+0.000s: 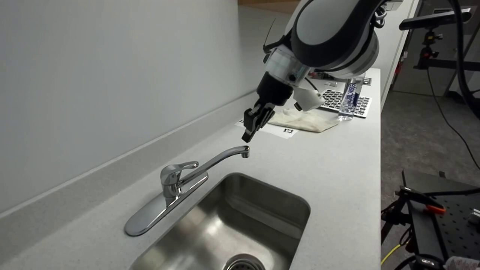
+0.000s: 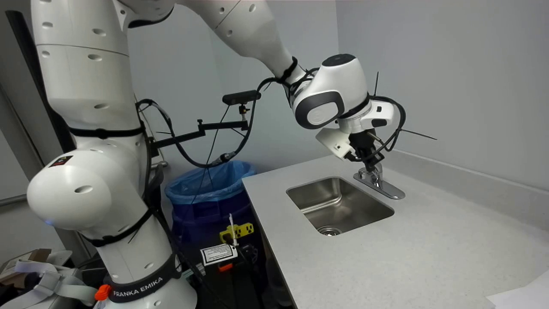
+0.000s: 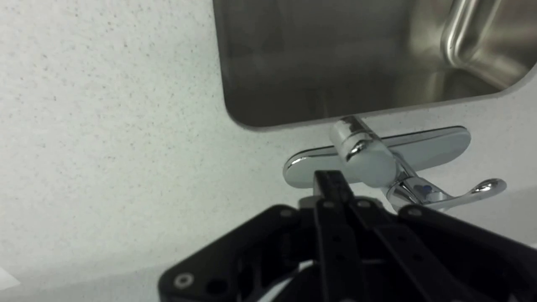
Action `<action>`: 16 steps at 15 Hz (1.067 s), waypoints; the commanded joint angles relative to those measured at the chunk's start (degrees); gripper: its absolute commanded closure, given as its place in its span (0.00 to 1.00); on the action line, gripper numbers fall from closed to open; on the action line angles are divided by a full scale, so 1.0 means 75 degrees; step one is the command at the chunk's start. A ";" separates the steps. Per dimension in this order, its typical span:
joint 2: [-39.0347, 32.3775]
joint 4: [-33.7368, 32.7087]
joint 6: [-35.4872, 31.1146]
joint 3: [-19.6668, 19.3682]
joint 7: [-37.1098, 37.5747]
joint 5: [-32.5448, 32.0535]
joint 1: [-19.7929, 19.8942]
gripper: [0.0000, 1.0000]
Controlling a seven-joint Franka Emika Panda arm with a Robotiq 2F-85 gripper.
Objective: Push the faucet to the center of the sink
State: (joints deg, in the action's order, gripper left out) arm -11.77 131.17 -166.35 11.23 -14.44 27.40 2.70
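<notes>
The chrome faucet [image 1: 170,179] stands on its oval base plate beside the steel sink [image 1: 221,232]. Its spout [image 1: 215,161] is swung off to the side, with its end beyond the sink's corner in this exterior view. The faucet [image 2: 377,174] is partly hidden behind the gripper in an exterior view, beside the sink [image 2: 356,212]. My gripper [image 1: 247,140] is shut and empty, with its fingertips near the spout's end. In the wrist view the fingertips [image 3: 329,173] lie just left of the spout [image 3: 373,161]; I cannot tell whether they touch. The sink [image 3: 327,63] lies above it there.
A wall and backsplash [image 1: 135,157] run behind the faucet. A cloth [image 1: 303,120], a keyboard [image 1: 332,99], a water bottle [image 1: 349,99] and a printed sheet [image 1: 279,130] lie or stand farther along the counter. A blue-lined bin [image 2: 210,184] stands beyond the counter's edge.
</notes>
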 commanded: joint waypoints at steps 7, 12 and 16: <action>-0.1050 -0.0266 -0.1712 0.0846 -0.0599 0.0448 0.0230 1.00; -0.0863 -0.0026 -0.1385 0.1232 -0.0575 0.0565 0.0501 1.00; -0.0712 0.0221 -0.1194 0.1669 -0.0477 0.0672 0.0770 1.00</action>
State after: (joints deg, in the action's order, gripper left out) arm -18.59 130.42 -177.99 19.79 -16.95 29.89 6.51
